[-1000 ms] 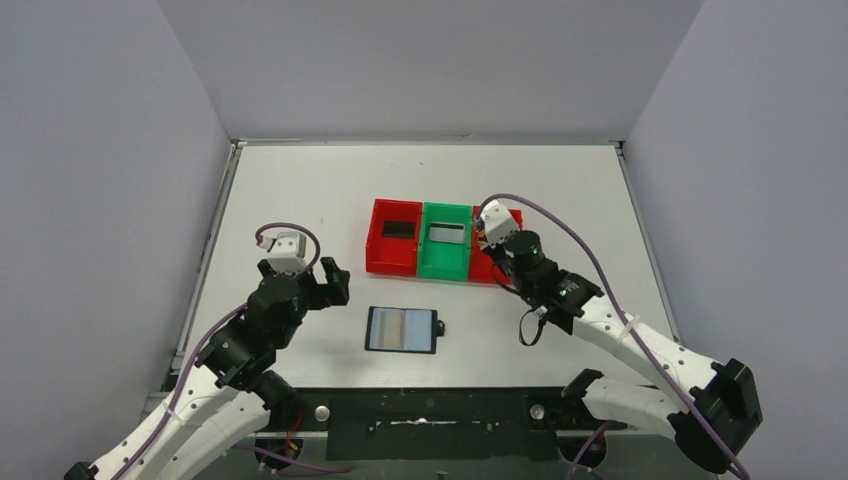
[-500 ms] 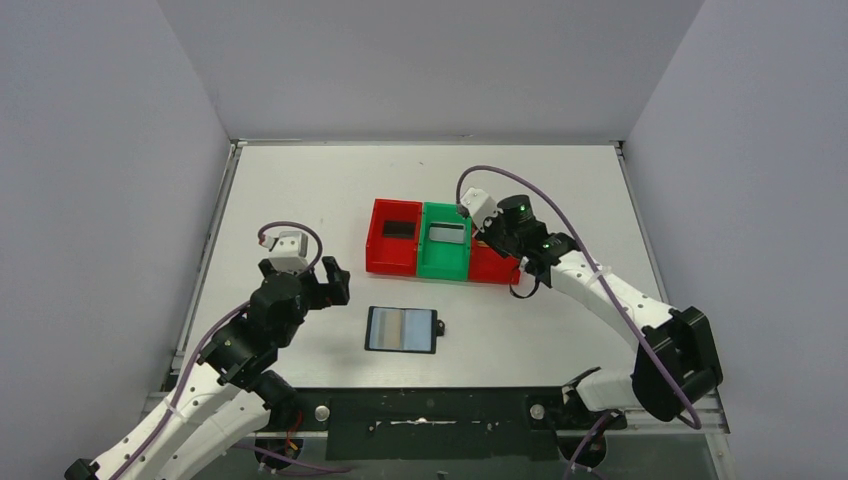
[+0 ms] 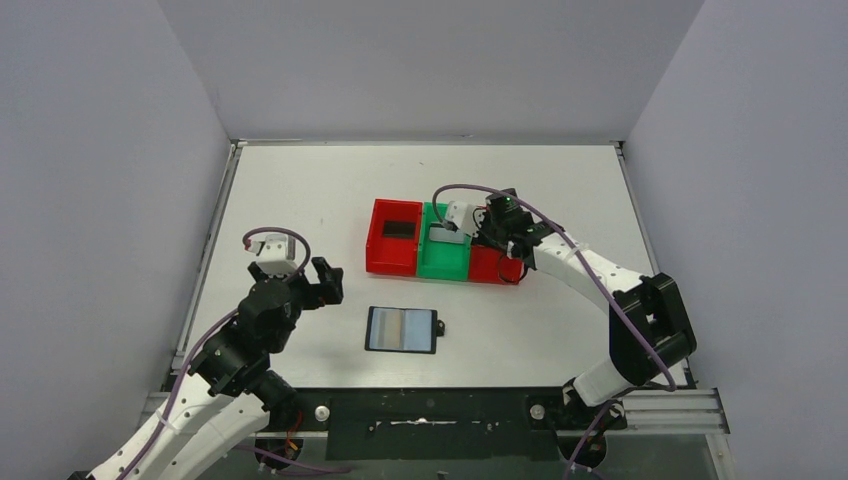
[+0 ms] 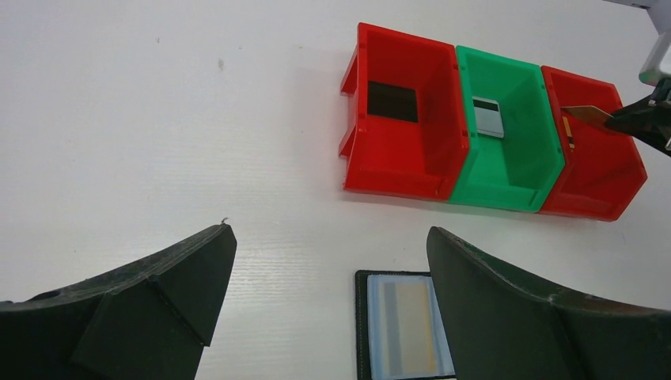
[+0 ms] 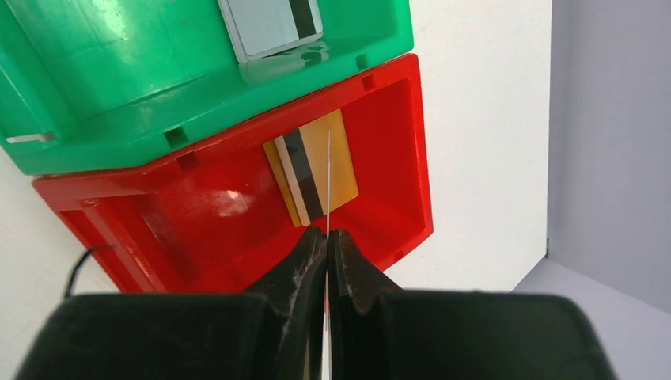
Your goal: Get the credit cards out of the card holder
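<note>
The card holder (image 3: 402, 329) lies open and flat on the table, a black wallet with grey-blue pockets. One tan credit card (image 4: 411, 321) shows inside its pocket. My left gripper (image 4: 328, 232) hovers open just left of it, holding nothing. My right gripper (image 5: 327, 233) is shut on a thin credit card (image 5: 327, 182), seen edge-on, above the right red tray (image 5: 198, 222). In the left wrist view that held card (image 4: 589, 115) sticks out over the tray. A gold card with a dark stripe (image 5: 344, 170) lies flat on that tray's floor.
Three small trays stand in a row behind the wallet: a left red tray (image 3: 380, 255) with a black card (image 4: 392, 100), a green tray (image 3: 443, 262) with a grey card (image 4: 488, 116), and the right red tray (image 3: 495, 266). Grey walls enclose the table.
My right arm has moved slightly left and forward with the card, still over the right red tray. My left gripper has drifted slightly left, still open.
</note>
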`<state>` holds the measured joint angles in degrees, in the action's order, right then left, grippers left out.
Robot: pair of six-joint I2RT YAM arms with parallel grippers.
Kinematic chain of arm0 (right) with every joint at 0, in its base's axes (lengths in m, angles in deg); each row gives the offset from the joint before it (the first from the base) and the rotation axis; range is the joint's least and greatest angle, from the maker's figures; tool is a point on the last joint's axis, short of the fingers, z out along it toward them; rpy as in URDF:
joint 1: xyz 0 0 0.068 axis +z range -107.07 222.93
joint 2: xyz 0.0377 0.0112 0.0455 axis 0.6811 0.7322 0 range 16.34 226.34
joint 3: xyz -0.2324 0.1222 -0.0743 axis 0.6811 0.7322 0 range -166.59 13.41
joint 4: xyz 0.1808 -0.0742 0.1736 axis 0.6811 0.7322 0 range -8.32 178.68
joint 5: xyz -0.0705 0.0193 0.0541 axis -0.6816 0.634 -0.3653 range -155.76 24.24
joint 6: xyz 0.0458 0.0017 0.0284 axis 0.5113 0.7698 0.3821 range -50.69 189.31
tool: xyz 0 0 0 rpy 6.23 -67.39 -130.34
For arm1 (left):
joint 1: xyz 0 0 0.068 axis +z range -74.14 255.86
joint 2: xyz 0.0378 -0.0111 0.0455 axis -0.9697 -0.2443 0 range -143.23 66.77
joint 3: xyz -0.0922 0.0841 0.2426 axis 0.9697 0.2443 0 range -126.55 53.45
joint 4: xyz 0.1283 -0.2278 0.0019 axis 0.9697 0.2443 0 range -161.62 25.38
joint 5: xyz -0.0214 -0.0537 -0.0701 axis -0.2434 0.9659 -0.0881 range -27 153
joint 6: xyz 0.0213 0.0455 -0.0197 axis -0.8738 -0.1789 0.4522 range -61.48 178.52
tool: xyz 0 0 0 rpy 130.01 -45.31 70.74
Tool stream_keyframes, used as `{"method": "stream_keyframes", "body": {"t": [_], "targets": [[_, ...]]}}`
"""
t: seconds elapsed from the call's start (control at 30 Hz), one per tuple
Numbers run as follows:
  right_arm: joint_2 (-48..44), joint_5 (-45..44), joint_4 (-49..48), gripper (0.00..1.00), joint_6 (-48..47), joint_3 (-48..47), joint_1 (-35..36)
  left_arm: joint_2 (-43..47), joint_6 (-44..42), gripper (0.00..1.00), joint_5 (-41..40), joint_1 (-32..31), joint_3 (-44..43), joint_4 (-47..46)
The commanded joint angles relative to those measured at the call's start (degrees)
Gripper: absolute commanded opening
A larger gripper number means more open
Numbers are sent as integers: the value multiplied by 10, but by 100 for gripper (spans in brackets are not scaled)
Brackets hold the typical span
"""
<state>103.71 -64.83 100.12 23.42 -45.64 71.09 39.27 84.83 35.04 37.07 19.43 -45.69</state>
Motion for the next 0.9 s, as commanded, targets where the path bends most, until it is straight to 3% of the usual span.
{"method": "stream_keyframes", "body": {"t": [0.0,0.87], "targets": [[6,21,-43,0,-90,-13,-16,3,1,94,-10,2,-15,-15],[104,60,-142,4,-175,2,-52,-16,1,94,-9,4,-17,-11]]}}
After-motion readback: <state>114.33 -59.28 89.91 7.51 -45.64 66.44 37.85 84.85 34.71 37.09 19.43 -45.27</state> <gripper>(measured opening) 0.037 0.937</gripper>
